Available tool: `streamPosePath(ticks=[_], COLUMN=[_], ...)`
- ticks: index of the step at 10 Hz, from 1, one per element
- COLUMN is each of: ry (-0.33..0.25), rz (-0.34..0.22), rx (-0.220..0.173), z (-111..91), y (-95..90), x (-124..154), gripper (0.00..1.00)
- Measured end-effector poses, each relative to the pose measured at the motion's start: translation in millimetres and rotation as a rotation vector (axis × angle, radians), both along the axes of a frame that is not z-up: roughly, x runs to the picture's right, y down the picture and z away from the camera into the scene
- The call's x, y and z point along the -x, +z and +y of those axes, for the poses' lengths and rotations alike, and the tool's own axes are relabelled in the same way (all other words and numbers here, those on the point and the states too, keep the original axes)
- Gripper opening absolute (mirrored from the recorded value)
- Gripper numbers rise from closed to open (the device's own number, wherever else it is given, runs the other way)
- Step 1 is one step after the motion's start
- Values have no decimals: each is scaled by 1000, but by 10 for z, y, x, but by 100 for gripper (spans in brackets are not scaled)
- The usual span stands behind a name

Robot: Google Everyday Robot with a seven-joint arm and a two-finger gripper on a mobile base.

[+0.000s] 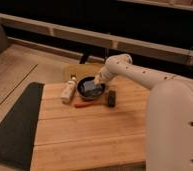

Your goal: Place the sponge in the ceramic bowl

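The arm (145, 77) extends from the base (175, 125) at lower right, rises leftward to a bent joint, then angles downward. The gripper (97, 80) hangs low over the far part of the tabletop (90, 135).

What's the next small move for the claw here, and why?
Probably lift the claw straight up, clear of the ceramic bowl. The sponge already seems to lie inside the bowl, with the claw low over its far-right rim, so little is left but to back off.

White, smooth rounded arm (140, 75), small dark holes dotted along casing; gripper (97, 80) over ceramic bowl (81, 91).
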State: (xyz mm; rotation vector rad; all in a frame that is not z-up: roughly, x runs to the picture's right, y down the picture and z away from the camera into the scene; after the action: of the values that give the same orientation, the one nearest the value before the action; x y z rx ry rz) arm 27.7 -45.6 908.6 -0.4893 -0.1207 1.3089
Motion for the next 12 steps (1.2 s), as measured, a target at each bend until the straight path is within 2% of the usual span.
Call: streamPosePath(ticks=[6, 8, 9, 12], ry=[0, 0, 0, 1], rz=[1, 1, 1, 1], rx=[0, 0, 0, 0], z=[1, 0, 0, 0], y=[1, 0, 1, 0], x=[-7, -8, -8, -8], gripper=[21, 15, 17, 47])
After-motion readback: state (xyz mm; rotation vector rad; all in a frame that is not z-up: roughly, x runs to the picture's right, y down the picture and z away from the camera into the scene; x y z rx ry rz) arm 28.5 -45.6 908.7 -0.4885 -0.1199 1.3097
